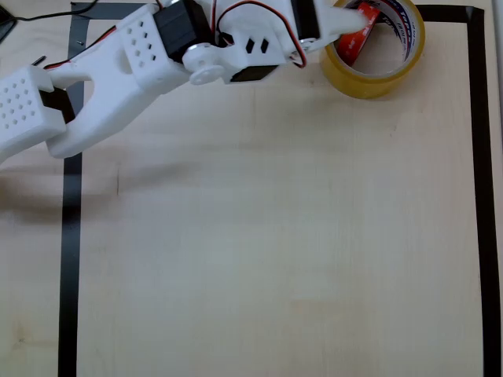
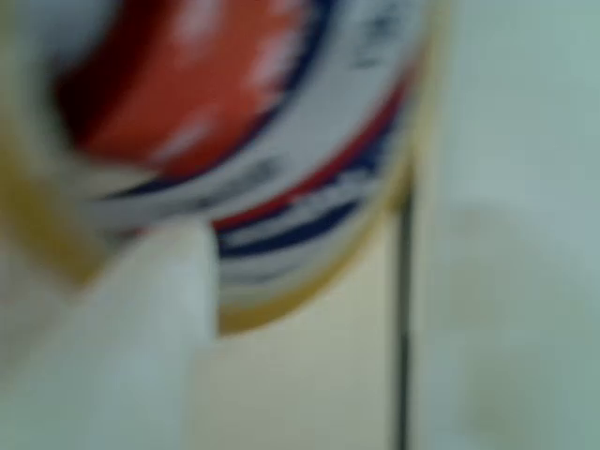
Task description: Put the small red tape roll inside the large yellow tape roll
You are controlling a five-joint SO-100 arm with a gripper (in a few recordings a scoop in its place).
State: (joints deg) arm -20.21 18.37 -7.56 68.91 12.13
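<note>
The large yellow tape roll (image 1: pixel 376 47) lies flat at the table's top right corner, its white inner core printed with red and blue letters. The small red tape roll (image 1: pixel 363 33) sits tilted inside the yellow ring's hole, at its left side. My white gripper (image 1: pixel 354 22) reaches in from the left over the yellow rim and is closing beside the red roll. The wrist view is blurred and close: the red roll (image 2: pixel 178 84) shows at the top left against the lettered core (image 2: pixel 309 178), with one white finger (image 2: pixel 141 319) at the lower left.
A black tape line (image 1: pixel 478 188) frames the light wooden table (image 1: pixel 267 236) along the right, top and left (image 1: pixel 71 259) sides. The white arm (image 1: pixel 157 55) stretches across the top left. The black line (image 2: pixel 403 309) also runs past the yellow roll in the wrist view.
</note>
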